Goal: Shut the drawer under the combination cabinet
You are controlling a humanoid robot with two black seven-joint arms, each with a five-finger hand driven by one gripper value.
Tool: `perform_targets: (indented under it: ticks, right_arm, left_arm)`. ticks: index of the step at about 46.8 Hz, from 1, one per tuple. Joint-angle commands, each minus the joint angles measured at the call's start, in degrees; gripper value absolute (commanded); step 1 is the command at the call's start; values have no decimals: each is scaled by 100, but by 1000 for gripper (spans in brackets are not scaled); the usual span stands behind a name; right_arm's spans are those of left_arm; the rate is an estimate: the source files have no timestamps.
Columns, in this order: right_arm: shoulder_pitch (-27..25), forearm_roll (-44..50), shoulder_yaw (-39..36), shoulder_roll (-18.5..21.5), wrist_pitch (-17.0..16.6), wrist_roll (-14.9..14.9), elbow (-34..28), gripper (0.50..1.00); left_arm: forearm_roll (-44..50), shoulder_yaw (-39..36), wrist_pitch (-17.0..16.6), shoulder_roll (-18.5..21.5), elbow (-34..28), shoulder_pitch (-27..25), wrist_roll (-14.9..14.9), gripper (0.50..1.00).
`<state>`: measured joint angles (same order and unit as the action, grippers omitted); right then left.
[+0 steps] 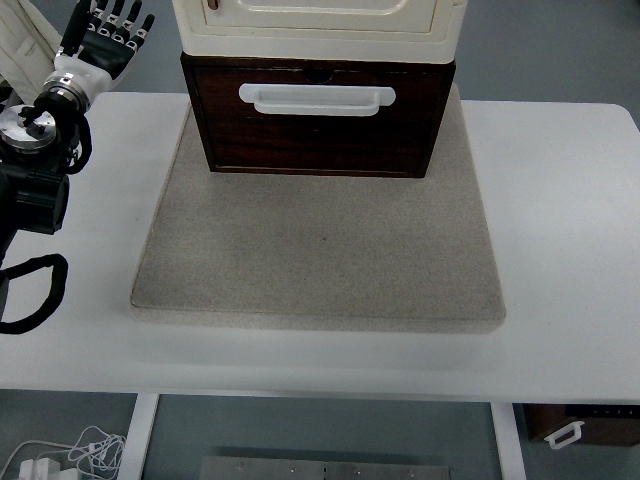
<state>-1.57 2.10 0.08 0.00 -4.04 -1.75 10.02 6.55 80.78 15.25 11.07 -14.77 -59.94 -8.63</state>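
Note:
A dark brown wooden drawer with a white handle sits shut under the cream cabinet at the top centre. Both stand on a beige mat. My left hand is raised at the top left, well to the left of the drawer, with its black fingers spread and holding nothing. The left arm runs down the left edge. My right arm is out of view.
The white table extends around the mat. A black cable loop hangs from the left arm over the table's left side. White cables lie on the floor below, and a dark box sits at the bottom right.

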Motion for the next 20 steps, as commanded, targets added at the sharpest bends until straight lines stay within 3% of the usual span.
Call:
perform_targets:
  ticks: [1,20]
  right_arm:
    - [7,1,1,0,0,-1,0,952]
    - [16,1,1,0,0,8,-17,952]
  left_arm:
    - [-22,-9,-22,-44,18,0,19,999]
    - [-48,-62,-39,-237,44,0,133,999]
